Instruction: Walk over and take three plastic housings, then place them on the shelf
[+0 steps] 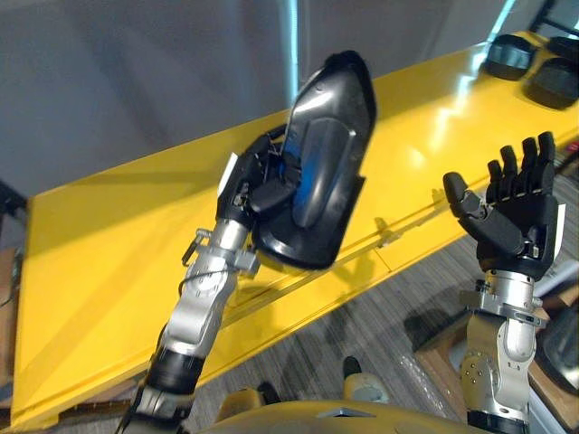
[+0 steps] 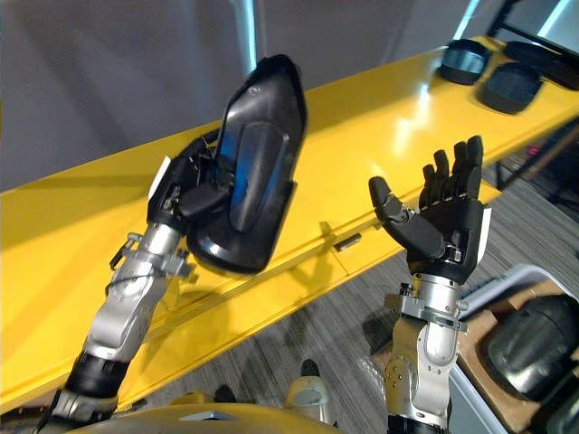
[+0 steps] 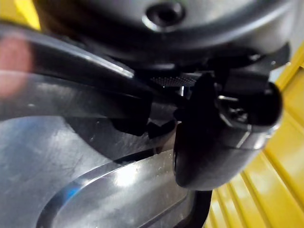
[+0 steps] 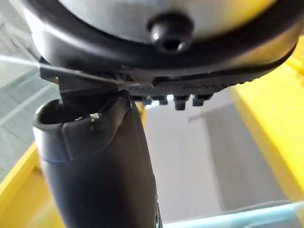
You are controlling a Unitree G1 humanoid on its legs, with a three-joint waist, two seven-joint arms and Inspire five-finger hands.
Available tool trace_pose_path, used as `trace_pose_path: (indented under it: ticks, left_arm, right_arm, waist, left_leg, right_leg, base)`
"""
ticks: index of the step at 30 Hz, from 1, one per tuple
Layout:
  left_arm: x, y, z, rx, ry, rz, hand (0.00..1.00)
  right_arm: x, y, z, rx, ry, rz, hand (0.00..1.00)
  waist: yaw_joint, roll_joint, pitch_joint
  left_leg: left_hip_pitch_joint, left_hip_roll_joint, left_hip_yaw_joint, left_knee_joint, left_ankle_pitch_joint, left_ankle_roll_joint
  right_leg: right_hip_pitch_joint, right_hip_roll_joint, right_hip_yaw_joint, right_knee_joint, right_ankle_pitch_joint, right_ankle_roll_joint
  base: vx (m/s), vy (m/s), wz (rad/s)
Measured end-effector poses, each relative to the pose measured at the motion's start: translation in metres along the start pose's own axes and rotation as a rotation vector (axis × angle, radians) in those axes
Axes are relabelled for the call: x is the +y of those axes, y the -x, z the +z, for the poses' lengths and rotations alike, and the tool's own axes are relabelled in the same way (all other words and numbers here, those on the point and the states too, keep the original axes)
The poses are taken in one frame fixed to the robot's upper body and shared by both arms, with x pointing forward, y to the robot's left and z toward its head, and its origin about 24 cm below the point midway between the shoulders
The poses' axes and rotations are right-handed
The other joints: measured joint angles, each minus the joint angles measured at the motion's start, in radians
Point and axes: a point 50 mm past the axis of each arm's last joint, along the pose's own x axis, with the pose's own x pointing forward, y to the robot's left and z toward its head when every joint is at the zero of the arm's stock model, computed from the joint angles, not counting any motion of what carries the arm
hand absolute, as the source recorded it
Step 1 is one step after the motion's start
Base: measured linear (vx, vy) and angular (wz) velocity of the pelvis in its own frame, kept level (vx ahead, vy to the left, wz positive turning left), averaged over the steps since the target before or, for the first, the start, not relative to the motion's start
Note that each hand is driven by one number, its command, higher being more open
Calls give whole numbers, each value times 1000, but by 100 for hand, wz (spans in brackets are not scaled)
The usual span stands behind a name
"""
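Observation:
My left hand (image 1: 255, 185) is shut on a glossy black plastic housing (image 1: 324, 154), holding it upright above the front of the yellow shelf (image 1: 118, 235). The same housing (image 2: 251, 167) shows in the right eye view, and its shiny surface (image 3: 95, 156) lies against the thumb (image 3: 218, 137) in the left wrist view. My right hand (image 1: 517, 210) is raised to the right, palm up, open and holding nothing. Its thumb (image 4: 95, 161) shows close in the right wrist view. Two more black housings (image 2: 466, 61) (image 2: 511, 86) lie on the shelf's far right end.
A box (image 2: 507, 380) at the lower right holds further black housings (image 2: 534, 339). Grey carpet floor (image 1: 362, 316) runs below the shelf's front edge. A grey wall (image 1: 136, 72) stands behind the shelf.

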Motion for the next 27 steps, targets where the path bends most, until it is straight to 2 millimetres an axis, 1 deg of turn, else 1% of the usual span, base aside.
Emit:
trace_pose_path:
  ticks: [1, 2, 3, 4, 7, 9, 12, 15, 17, 18, 21, 24, 26, 27]
  left_arm:
    - [9, -11, -1, 4, -28, 86, 0]
    - [20, -21, -2, 12, -40, 176, 0]
    - [25, -26, -1, 14, -37, 216, 0]
    - [33, -37, 0, 29, -19, 303, 0]
    - [40, -51, 4, 34, 6, 404, 0]
    - [42, -60, 4, 59, 36, 469, 0]
    - [43, -73, 5, 86, 70, 535, 0]
    - [41, -84, 5, 135, 91, 560, 0]
    - [38, -87, 3, 163, 104, 562, 0]
    - [36, -88, 1, 185, 111, 556, 0]
    - [30, -92, -3, 231, 99, 552, 0]
    - [26, -100, 8, 202, 99, 554, 0]
    - [24, -103, 13, 189, 89, 578, 0]
    - [24, -103, 14, 186, 87, 581, 100]
  right_arm:
    - [-1, 2, -1, 14, 2, 2, 100]
    - [-1, 3, -2, 22, 4, 10, 100]
    - [-2, 3, -2, 25, 4, 13, 100]
    - [-3, 6, -3, 41, 3, 17, 100]
    - [-3, 13, -7, 80, -5, 24, 100]
    - [4, 19, -14, 118, -44, 48, 100]
    - [21, 23, -24, 170, -98, 124, 100]
    - [37, 26, -30, 209, -172, 181, 100]
    - [46, 26, -29, 211, -196, 215, 100]
    - [50, 26, -28, 206, -207, 230, 100]
    - [58, 25, -27, 200, -228, 252, 100]
    - [64, 26, -28, 212, -253, 250, 100]
    - [69, 27, -28, 216, -271, 254, 100]
    - [69, 27, -28, 217, -273, 254, 100]
  waist:
    - [-18, 0, 0]
    - [-35, 0, 0]
    - [-46, 0, 0]
    - [-67, 0, 0]
    - [-79, -3, 2]
    - [-96, -4, 3]
    - [-114, -8, 7]
    - [-129, -14, 32]
    - [-132, -16, 54]
    - [-138, -12, 62]
    - [-150, -17, 96]
    - [-147, -19, 109]
    - [-150, -24, 137]
    - [-151, -23, 139]
  left_leg:
    - [0, 7, 20, 1, -1, -2]
    - [0, 12, 38, 1, -2, -3]
    - [0, 13, 44, 1, -2, -3]
    - [0, 16, 55, 0, -2, -3]
    - [4, 21, 78, -8, -2, -4]
    - [13, 22, 90, -15, -2, -4]
    - [14, 23, 113, -25, -2, -4]
    - [12, 22, 123, -26, -2, -4]
    - [0, 24, 135, -22, -2, -4]
    - [-22, 28, 134, -11, -2, -3]
    - [-42, 35, 131, 8, -3, -2]
    - [-43, 36, 125, 8, -3, -1]
    - [-49, 36, 120, 15, -5, 3]
    - [-52, 36, 119, 18, -5, 4]
  right_leg:
    - [-14, 8, 20, 0, 6, -4]
    - [-24, 13, 40, -4, 16, 1]
    - [-29, 14, 44, -5, 21, 3]
    - [-39, 19, 65, -5, 25, 5]
    - [-51, 27, 88, -8, 33, 4]
    - [-49, 29, 99, -18, 40, 3]
    - [-51, 32, 123, -48, 63, 4]
    - [-51, 31, 134, -64, 75, 4]
    - [-65, 31, 145, -76, 86, 4]
    - [-81, 32, 146, -76, 91, 6]
    - [-92, 36, 145, -78, 102, 5]
    - [-89, 36, 144, -77, 103, 7]
    - [-88, 34, 142, -79, 105, 10]
    - [-89, 34, 142, -79, 106, 11]
  base:
    - [-29, -16, -49]
    - [-22, -13, -48]
    - [-7, -15, -40]
    - [3, -7, -25]
    - [8, -6, -29]
    - [0, -10, -19]
    - [-31, -6, -21]
    - [-55, -9, -12]
    - [-78, -21, -12]
    - [-65, -30, -6]
    - [-39, -24, 2]
    - [-41, -19, 5]
    - [-76, -16, 5]
    - [-77, -14, 3]
